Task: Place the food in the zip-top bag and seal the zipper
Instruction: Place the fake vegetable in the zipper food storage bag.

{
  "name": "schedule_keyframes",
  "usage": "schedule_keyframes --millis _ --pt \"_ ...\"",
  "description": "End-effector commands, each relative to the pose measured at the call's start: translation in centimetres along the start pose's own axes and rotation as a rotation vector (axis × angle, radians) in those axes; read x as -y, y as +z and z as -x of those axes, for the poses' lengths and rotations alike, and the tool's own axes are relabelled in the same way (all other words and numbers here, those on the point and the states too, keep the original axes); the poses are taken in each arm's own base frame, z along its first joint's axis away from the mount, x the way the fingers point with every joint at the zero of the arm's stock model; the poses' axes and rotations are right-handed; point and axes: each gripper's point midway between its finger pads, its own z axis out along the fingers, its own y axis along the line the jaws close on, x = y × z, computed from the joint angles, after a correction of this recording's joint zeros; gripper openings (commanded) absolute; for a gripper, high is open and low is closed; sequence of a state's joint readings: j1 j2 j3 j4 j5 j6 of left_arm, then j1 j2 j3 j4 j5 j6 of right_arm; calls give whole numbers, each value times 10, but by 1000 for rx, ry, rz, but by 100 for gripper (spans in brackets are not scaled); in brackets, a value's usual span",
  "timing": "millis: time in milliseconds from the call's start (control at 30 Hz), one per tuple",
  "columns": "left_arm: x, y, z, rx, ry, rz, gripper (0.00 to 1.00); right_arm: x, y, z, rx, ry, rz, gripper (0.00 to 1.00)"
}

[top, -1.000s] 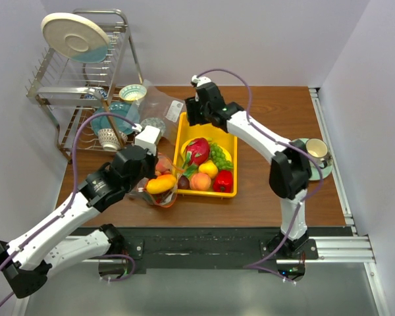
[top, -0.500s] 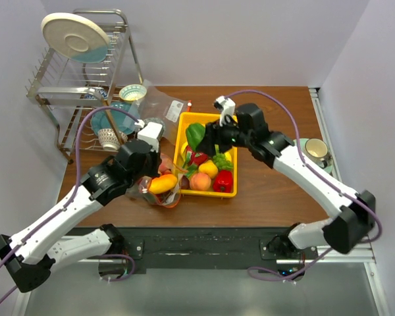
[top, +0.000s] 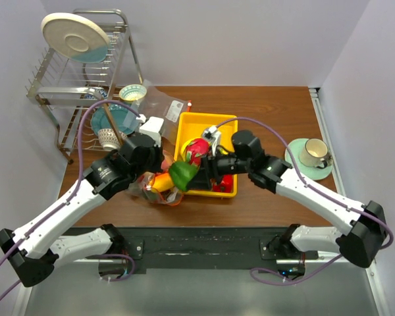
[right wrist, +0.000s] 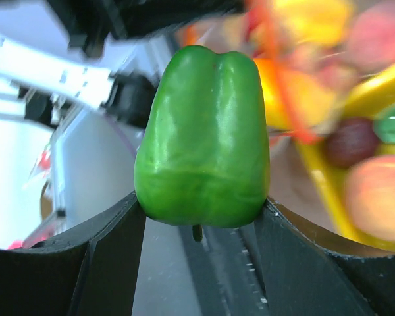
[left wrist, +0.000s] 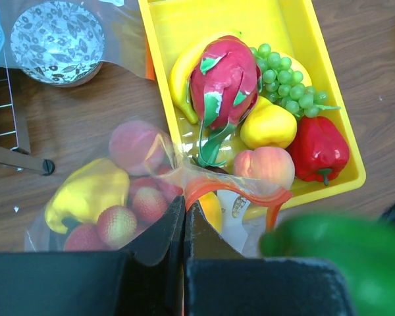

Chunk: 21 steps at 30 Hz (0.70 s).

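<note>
1. Food first: the right gripper [right wrist: 201,201] grasps a green pepper [right wrist: 204,138] between its two fingers, the stem pointing back toward the wrist; the jaws stand wide around it.
2. The left gripper [left wrist: 185,214] is clenched on a fold of the zip-top bag [left wrist: 118,191], just beside the zipper [left wrist: 234,189]; this pinch holds the mouth up, and the orange-red strip makes an open loop.
3. From above, the green pepper hangs at the near left corner of the yellow tray [left wrist: 184,26], just beside the bag mouth.
4. Done, as I judge it: the bag already holds a yellow pepper [left wrist: 85,194], a peach [left wrist: 135,145] and some small red fruits; perhaps half of the work.
5. Left to do: a dragon fruit [left wrist: 225,79], grapes [left wrist: 286,82], a red pepper [left wrist: 319,148], a second peach [left wrist: 264,168] and a yellow fruit [left wrist: 268,126] lie in the tray; the zipper is not sealed.
6. Around: a patterned bowl [left wrist: 56,41] and a dish rack [top: 79,79] stand to the left; a cup [top: 314,153] on its saucer stands well apart on the right.
7. In the way: the mouth is narrow, and a yellow-orange fruit sits right inside it; the green pepper may catch on the strip.
</note>
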<state>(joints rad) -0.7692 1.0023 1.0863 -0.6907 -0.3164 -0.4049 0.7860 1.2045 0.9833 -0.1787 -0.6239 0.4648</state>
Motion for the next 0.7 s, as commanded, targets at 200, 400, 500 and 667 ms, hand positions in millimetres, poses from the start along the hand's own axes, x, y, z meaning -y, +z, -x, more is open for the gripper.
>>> schedule_keyframes --millis 200,400,500,667 --pt "12 -27 38 80 -85 -58 0 -15 47 15 72 4 -21 47" --pt "20 -44 44 96 -122 -121 0 8 60 36 179 66 -127 47" --pt "24 -43 40 82 -134 -145 0 11 69 50 231 108 -129 49" --pt "31 -38 30 58 -141 -181 0 7 83 70 281 147 -95 54"
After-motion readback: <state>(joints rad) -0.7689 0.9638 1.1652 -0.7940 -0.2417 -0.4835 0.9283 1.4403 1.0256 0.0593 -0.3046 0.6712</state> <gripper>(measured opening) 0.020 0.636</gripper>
